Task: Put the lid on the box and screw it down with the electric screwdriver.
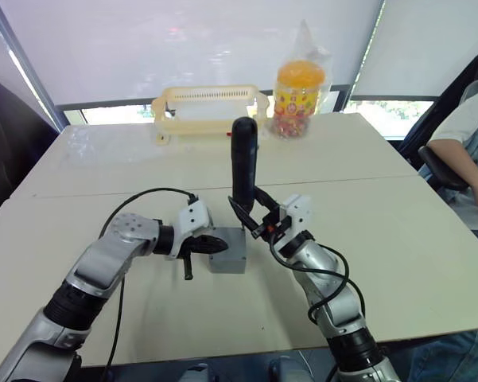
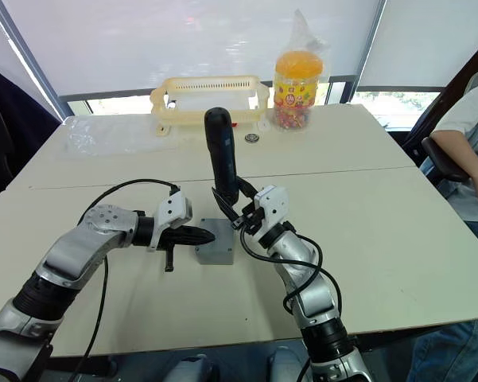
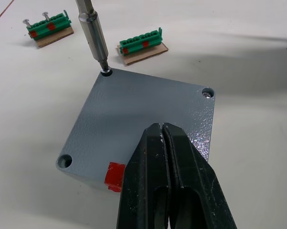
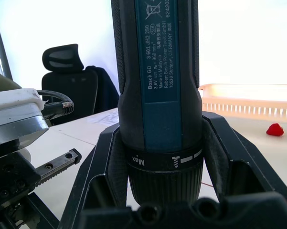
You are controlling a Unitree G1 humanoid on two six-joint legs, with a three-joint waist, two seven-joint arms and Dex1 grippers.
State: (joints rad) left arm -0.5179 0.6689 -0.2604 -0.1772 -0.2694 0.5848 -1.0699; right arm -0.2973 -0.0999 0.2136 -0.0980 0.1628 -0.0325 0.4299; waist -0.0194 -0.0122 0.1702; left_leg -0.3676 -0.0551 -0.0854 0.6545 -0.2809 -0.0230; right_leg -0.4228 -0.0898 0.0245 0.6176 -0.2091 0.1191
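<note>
The grey box (image 1: 229, 256) sits mid-table with the flat grey lid (image 3: 138, 119) on top of it; a red mark (image 3: 115, 175) shows on its side. My left gripper (image 3: 161, 128) is shut, its tips lying over the lid's middle. My right gripper (image 1: 250, 219) is shut on the black electric screwdriver (image 1: 244, 163), which stands upright. Its metal bit (image 3: 93, 33) is set into one corner hole of the lid. Another corner holds a screw (image 3: 207, 93), and a third hole (image 3: 64, 162) is empty.
Two green terminal strips (image 3: 47, 32) (image 3: 142, 44) lie just beyond the box. A cream basket (image 1: 211, 107) and an orange-lidded candy jar (image 1: 299, 95) stand at the far edge. A person (image 1: 469, 151) sits at the right.
</note>
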